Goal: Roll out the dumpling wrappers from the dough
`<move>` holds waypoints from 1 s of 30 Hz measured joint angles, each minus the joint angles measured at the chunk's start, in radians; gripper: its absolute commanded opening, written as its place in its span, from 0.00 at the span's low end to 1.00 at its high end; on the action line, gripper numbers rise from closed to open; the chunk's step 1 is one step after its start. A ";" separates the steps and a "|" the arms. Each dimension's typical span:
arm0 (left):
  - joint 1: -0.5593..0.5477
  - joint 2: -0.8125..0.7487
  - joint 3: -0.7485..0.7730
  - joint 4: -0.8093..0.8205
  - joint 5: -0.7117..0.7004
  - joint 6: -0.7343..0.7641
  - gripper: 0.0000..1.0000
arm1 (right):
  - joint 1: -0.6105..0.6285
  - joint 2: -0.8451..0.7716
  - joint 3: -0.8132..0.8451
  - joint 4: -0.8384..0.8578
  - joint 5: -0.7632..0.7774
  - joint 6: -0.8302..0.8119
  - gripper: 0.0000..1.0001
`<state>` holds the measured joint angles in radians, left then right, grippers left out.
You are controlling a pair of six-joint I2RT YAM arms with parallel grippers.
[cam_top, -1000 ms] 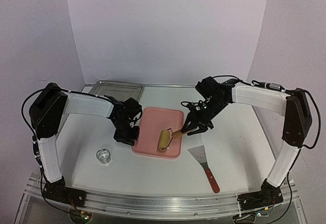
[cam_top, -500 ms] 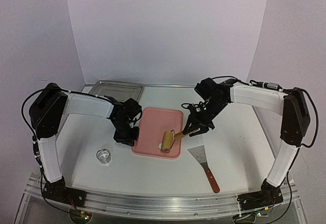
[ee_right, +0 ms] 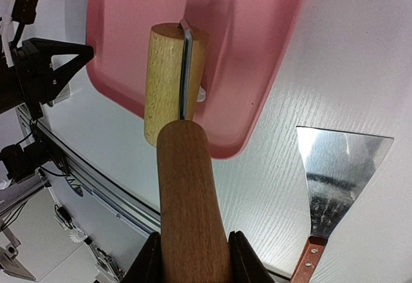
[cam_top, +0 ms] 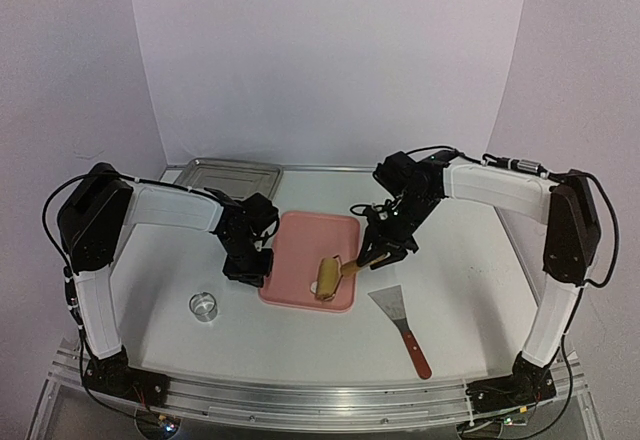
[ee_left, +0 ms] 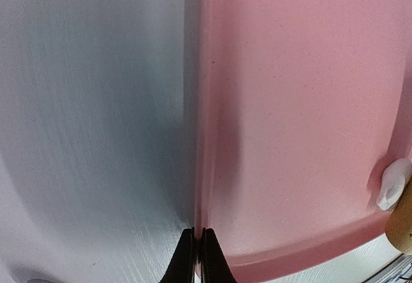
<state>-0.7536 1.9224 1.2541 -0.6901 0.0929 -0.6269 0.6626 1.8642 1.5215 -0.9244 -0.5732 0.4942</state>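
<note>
A pink board point(cam_top: 300, 235) lies mid-table. My left gripper point(cam_top: 255, 265) is shut on its left rim; the left wrist view shows the closed gripper point(ee_left: 197, 231) pinching that rim point(ee_left: 201, 167). My right gripper point(cam_top: 375, 250) is shut on the brown handle point(ee_right: 187, 186) of a wooden roller. The roller's pale drum point(cam_top: 327, 276) rests on the board's near right corner. A small white bit of dough point(ee_right: 201, 94) peeks out from under the drum point(ee_right: 168, 71) and also shows in the left wrist view as dough point(ee_left: 393, 183). The dumpling wrappers are out of view.
A small metal ring cutter point(cam_top: 204, 306) stands on the table left of the board. A steel scraper with a red handle point(cam_top: 400, 315) lies right of the board, close under the right arm. A steel tray point(cam_top: 230, 175) sits at the back left.
My right gripper has pushed the roller slightly toward the board's near edge, and the right arm has drifted a little left. The left arm has not moved.
</note>
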 measured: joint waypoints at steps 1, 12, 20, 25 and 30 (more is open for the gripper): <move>0.000 0.000 0.000 0.000 0.000 0.000 0.00 | 0.000 0.003 0.006 -0.008 0.004 -0.001 0.00; 0.000 -0.002 -0.004 0.000 -0.001 -0.002 0.00 | 0.017 0.069 0.079 -0.081 0.043 -0.013 0.00; 0.000 -0.003 -0.004 0.000 -0.009 -0.001 0.00 | 0.033 0.079 0.121 -0.095 0.090 -0.004 0.00; -0.001 -0.005 -0.005 0.002 -0.009 0.008 0.00 | 0.031 0.078 0.179 -0.137 0.120 0.008 0.00; -0.002 -0.005 -0.005 0.002 -0.009 0.009 0.00 | 0.022 0.077 0.257 -0.140 0.089 0.008 0.00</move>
<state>-0.7555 1.9175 1.2488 -0.6884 0.0839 -0.6174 0.6850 1.9413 1.7787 -1.0644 -0.4837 0.5017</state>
